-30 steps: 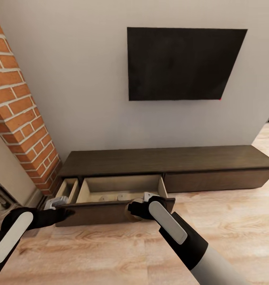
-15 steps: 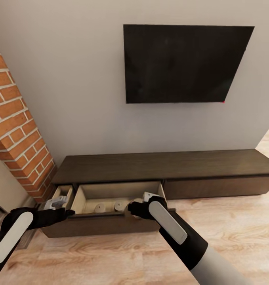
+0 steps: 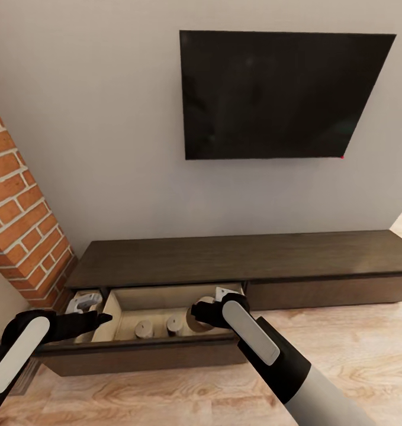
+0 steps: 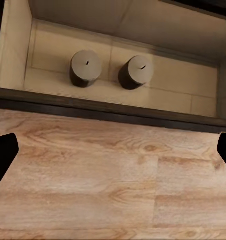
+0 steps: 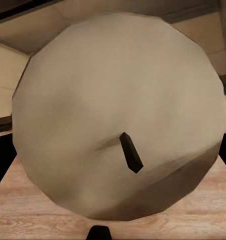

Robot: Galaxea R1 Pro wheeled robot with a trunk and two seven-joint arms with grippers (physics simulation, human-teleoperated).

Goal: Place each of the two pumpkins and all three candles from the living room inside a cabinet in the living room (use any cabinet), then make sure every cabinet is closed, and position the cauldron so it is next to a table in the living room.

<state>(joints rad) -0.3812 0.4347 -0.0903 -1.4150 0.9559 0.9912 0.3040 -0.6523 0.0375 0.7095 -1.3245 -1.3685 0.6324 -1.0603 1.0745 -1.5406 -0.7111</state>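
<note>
Carrying the third candle (image 5: 118,115) to the open drawer (image 3: 141,355) of the cabinet (image 3: 242,254), clenched in the right gripper (image 3: 202,312).

Two candles (image 4: 87,67) already stand side by side on the drawer's light floor, toward its left half, so the free floor on the right looks like the sensible spot for this one. In the right wrist view the held candle's flat wicked top faces the camera, finger tips dark at both edges. The right gripper sits just over the drawer's near right part, close to the front panel and right wall, so clearance there looks tight. The left gripper (image 3: 88,322) hovers released near the drawer's left front corner, fingers spread wide above the wooden floor (image 4: 113,180).
</note>
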